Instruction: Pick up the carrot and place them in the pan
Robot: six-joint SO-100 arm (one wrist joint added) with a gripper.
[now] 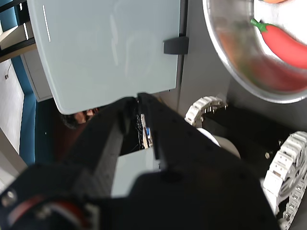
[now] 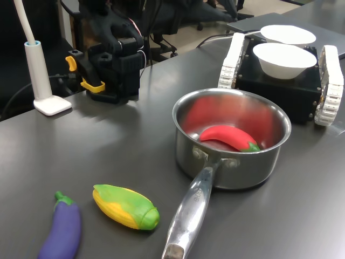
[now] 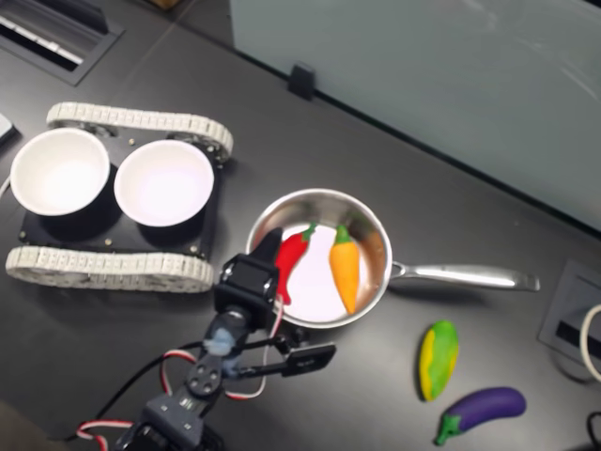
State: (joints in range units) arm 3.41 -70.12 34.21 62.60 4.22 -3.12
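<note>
The steel pan (image 3: 374,228) sits mid-table with its long handle toward the second exterior view's right. The orange carrot (image 3: 345,268) lies inside it beside a red chili pepper (image 3: 291,254). In the first exterior view the pan (image 2: 237,167) shows only the chili (image 2: 229,137); the carrot is hidden there. The wrist view catches the pan's rim (image 1: 225,52), the chili (image 1: 288,43) and a sliver of the orange carrot (image 1: 276,1). My gripper (image 3: 268,249) hangs above the pan's rim on the second exterior view's left. Its black jaws meet at the tips (image 1: 138,98) with nothing between them.
A black tracked vehicle (image 3: 117,268) carrying two white bowls (image 3: 164,181) stands at the second exterior view's left of the pan. A corn cob (image 3: 438,360) and a purple eggplant (image 3: 484,411) lie below the handle. A frosted panel (image 3: 423,75) borders the table's far side.
</note>
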